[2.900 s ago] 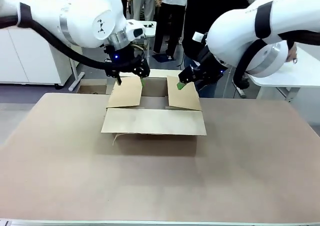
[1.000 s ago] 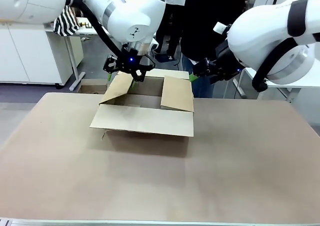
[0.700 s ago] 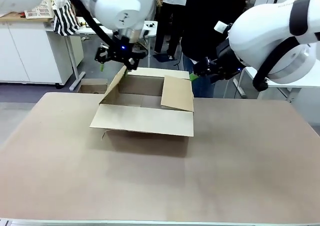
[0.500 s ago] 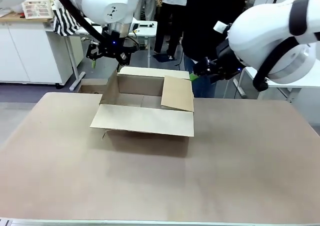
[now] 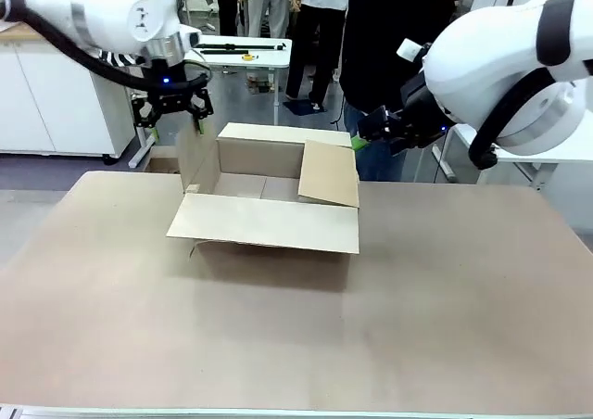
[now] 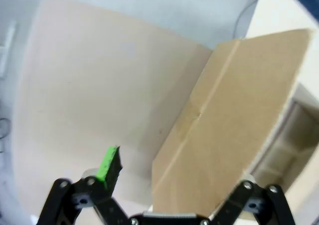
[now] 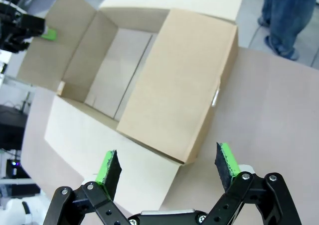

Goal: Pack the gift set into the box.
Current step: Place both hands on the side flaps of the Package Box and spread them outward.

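Near the box point(image 5: 264, 222), right fingers point(image 7: 110, 170) gape wide; up close, left fingers point(image 6: 109, 163), also wide, straddle its upright flap point(image 6: 234, 125).

In the blurred left wrist view a raised flap point(image 6: 224, 120) of the box point(image 6: 293, 135) covers the finger at 5 o'clock of the left gripper point(image 6: 174, 172); from the front an inward-folded flap point(image 5: 329, 173) at the box's 3 o'clock hides part of its floor.

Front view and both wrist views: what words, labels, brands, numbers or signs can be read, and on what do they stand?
No text can be read.
The box: plain brown cardboard, no print on the faces that show.
The left arm: a small dark mark on its white housing, too small to read.
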Controlling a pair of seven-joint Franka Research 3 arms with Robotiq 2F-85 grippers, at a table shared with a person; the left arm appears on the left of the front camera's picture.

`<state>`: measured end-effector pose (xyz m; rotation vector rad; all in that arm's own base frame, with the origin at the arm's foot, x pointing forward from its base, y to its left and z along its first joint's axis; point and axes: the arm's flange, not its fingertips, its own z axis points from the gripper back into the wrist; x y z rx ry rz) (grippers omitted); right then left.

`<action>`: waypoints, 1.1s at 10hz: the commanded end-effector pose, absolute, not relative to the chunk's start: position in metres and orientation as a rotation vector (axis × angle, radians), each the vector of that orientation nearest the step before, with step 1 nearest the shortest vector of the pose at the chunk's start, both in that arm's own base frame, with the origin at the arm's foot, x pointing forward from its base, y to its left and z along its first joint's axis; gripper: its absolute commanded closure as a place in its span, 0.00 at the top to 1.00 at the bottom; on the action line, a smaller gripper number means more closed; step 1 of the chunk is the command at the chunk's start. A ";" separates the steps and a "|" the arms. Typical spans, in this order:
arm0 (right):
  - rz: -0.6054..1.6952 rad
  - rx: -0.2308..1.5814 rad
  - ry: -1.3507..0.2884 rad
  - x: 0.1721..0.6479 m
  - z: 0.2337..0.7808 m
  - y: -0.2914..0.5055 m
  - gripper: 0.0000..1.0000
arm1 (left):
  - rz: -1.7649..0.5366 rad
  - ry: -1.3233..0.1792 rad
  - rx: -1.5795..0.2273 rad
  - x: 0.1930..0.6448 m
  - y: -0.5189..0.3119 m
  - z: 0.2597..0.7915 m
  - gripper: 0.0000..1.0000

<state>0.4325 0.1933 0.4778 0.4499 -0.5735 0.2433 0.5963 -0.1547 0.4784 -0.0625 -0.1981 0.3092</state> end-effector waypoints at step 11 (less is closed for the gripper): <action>0.242 0.148 -0.391 0.550 0.466 0.301 1.00 | 0.297 -0.053 -0.478 0.577 -0.073 0.420 1.00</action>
